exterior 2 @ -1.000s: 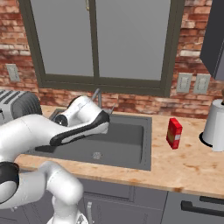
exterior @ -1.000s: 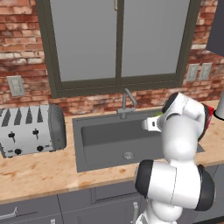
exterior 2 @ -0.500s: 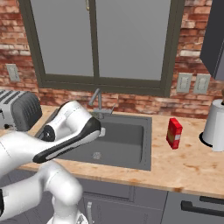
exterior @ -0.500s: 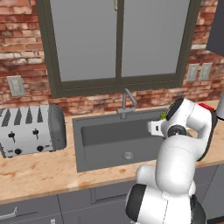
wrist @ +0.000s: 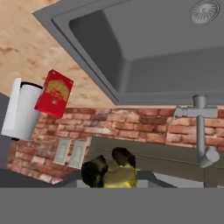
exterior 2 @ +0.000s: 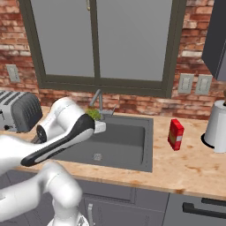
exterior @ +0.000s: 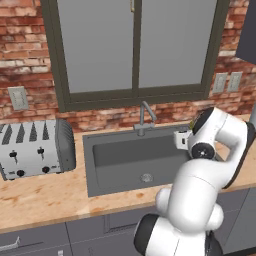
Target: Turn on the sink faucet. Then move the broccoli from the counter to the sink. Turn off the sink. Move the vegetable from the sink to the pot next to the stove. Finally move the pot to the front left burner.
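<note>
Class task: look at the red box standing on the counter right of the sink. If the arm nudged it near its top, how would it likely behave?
The red box stands upright, tall on a narrow base, so a high push would probably tip it rather than slide it. It looks like thin carton, likely light. Its flat sides suggest it would not roll on the counter.

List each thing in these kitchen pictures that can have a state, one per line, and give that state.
hand: shut on the broccoli, carried above the sink
broccoli: held, off the counter, not yet in the basin
sink: basin bare, no water seen
faucet: upright; no stream visible
red box: standing upright on the counter
toaster: slots empty
window: closed
</note>
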Robot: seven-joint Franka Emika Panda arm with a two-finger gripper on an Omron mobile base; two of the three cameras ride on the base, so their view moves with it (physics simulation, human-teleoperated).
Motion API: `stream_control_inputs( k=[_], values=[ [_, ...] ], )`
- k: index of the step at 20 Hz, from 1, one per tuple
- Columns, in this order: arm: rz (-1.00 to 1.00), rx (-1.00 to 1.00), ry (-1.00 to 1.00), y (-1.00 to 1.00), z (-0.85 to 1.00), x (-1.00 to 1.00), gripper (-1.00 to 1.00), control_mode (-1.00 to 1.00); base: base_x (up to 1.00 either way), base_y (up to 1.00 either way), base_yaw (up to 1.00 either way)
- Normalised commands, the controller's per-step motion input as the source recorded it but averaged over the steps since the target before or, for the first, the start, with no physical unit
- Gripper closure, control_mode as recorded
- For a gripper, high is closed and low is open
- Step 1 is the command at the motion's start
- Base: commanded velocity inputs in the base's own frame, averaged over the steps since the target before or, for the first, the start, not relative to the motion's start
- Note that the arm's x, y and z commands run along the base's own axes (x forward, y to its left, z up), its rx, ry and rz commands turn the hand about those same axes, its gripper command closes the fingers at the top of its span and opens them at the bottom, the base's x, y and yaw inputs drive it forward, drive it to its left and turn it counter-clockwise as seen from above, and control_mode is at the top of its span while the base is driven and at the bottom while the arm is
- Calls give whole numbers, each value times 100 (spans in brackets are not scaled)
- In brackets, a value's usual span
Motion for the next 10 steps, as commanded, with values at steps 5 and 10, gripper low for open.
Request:
stream_control_inputs(
  k=[5,10],
  values=[
    [-7,0,9,0,79,-7,100,-100,0,0,0],
    [-11,0,9,0,94,0,100,-100,0,0,0]
  ],
)
